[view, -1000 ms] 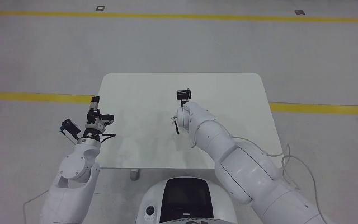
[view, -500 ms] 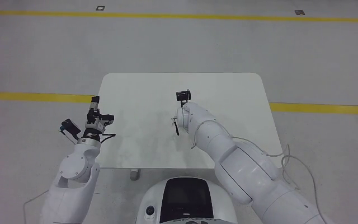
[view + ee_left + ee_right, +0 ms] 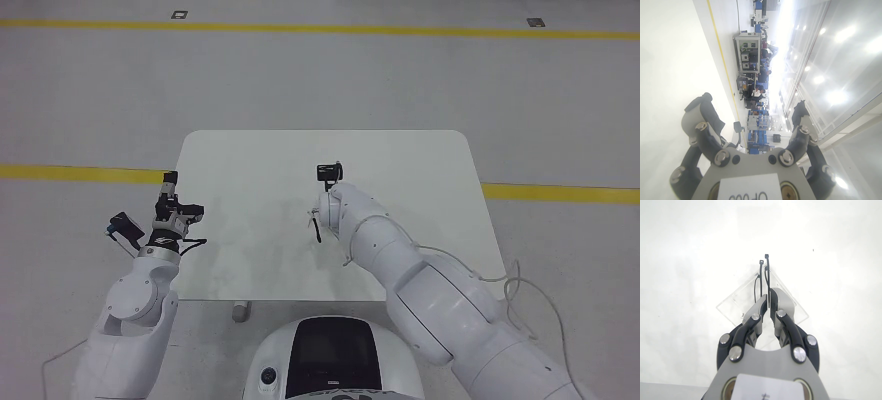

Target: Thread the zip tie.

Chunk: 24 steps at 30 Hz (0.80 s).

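A black zip tie (image 3: 768,281) stands between the pads of my right gripper (image 3: 768,298), which is shut on its lower end, head pointing away. A second black zip tie (image 3: 761,279) lies just beside it on a clear plastic plate (image 3: 730,306) on the white table. From above, the right gripper (image 3: 316,224) sits over the table's middle with the tie as a small dark streak. My left gripper (image 3: 753,100) is open and holds nothing. It points level and forward at the table's left edge (image 3: 168,192), far from the ties.
The white table (image 3: 400,170) is bare around the plate. Beyond the table lies grey floor with yellow lines (image 3: 560,190). The left wrist view looks across the room at distant workstations (image 3: 749,55).
The right wrist has shifted very slightly over the table's middle. The left arm has not moved.
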Motion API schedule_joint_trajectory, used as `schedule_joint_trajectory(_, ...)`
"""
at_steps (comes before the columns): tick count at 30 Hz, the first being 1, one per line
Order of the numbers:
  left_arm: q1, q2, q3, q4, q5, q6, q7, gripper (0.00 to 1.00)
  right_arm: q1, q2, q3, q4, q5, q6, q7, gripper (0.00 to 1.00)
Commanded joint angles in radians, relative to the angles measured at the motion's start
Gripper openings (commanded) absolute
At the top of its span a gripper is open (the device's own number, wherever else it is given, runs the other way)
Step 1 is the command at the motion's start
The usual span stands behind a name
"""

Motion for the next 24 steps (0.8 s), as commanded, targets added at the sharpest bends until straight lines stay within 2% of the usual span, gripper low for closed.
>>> schedule_joint_trajectory(1, 0.0, 0.0, 0.0, 0.0, 0.0, 0.0, 0.0, 1.0, -0.001, 0.002, 0.001, -0.004, 0.0, 0.0, 0.001, 0.0)
schedule_joint_trajectory(24, 0.0, 0.0, 0.0, 0.0, 0.0, 0.0, 0.0, 1.0, -0.014, 0.003, 0.019, -0.029, 0.018, 0.0, -0.066, 0.0)
